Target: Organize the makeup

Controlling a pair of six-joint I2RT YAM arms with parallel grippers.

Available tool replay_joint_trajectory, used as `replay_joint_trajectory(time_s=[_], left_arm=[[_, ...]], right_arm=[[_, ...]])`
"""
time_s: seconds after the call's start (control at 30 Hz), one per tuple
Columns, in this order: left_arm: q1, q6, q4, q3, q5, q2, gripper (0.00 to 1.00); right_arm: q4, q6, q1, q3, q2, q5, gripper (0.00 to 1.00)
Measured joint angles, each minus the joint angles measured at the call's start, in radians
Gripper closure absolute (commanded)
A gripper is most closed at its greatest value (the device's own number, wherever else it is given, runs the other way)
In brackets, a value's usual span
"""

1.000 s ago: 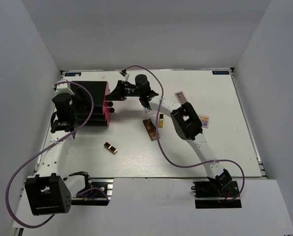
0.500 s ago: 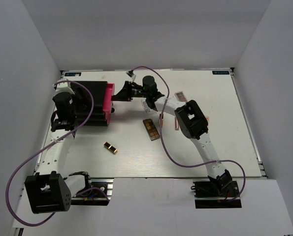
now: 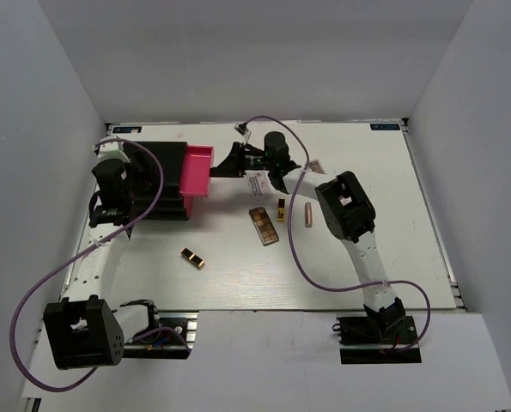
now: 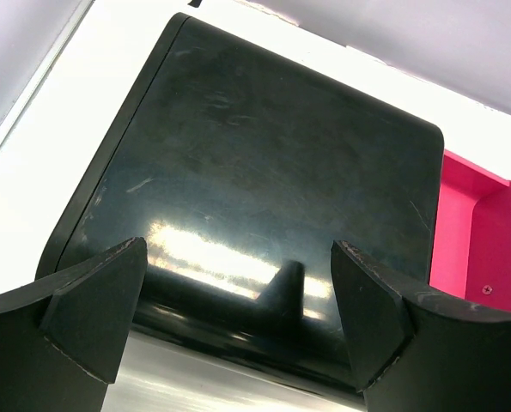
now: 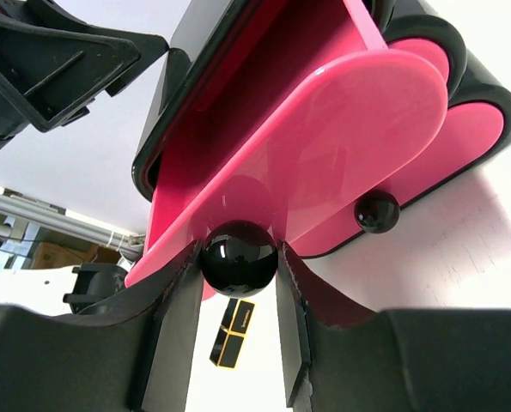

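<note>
The big black case [image 3: 156, 176] stands at the left, its pink drawer [image 3: 197, 170] pulled out to the right. My right gripper [image 3: 221, 167] is shut on the drawer's black ball knob [image 5: 240, 257]; a second knob [image 5: 378, 212] sits on the drawer below. My left gripper [image 3: 122, 199] is open and hovers over the case's glossy top [image 4: 264, 189]. On the table lie a brown palette [image 3: 264, 226], a gold/black lipstick [image 3: 193, 257], also in the right wrist view [image 5: 234, 332], a small gold/black tube [image 3: 281, 210], a rose-pink tube [image 3: 307, 214] and a white-pink packet [image 3: 257, 183].
Another small packet [image 3: 313, 166] lies beside the right arm's forearm. The right arm [image 3: 345, 210] stretches across the middle of the table and covers what lies under it. White walls close in the table's left, back and right sides.
My right gripper has moved right with the knob, and the pink drawer has slid out of the case. The right arm's elbow has swung right. The left gripper has hardly moved.
</note>
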Motion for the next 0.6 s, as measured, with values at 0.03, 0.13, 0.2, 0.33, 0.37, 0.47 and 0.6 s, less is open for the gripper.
replay_joint_trajectory(time_s=[0.03, 0.13, 0.2, 0.33, 0.37, 0.47, 0.6], left_arm=[[0.000, 0.000, 0.000, 0.000, 0.000, 0.000, 0.02], [0.000, -0.002, 0.000, 0.000, 0.000, 0.000, 0.02], [0.000, -0.002, 0.000, 0.000, 0.000, 0.000, 0.02], [0.000, -0.002, 0.000, 0.000, 0.006, -0.002, 0.02], [0.000, -0.002, 0.000, 0.000, 0.009, -0.003, 0.02], [0.000, -0.003, -0.002, -0.005, 0.024, -0.015, 0.02], [0.000, -0.006, 0.002, -0.023, 0.036, -0.054, 0.02]], right_arm=[[0.000, -0.001, -0.001, 0.000, -0.001, -0.002, 0.74], [0.000, -0.004, -0.005, 0.000, -0.001, -0.011, 0.41], [-0.009, -0.001, -0.009, 0.000, -0.001, -0.016, 0.11], [-0.007, -0.008, -0.019, 0.001, -0.001, -0.039, 0.11], [-0.008, -0.008, -0.020, 0.001, -0.001, -0.043, 0.11], [-0.009, -0.010, -0.030, 0.001, -0.002, -0.056, 0.11], [-0.046, -0.041, -0.037, -0.006, -0.014, -0.068, 0.11]])
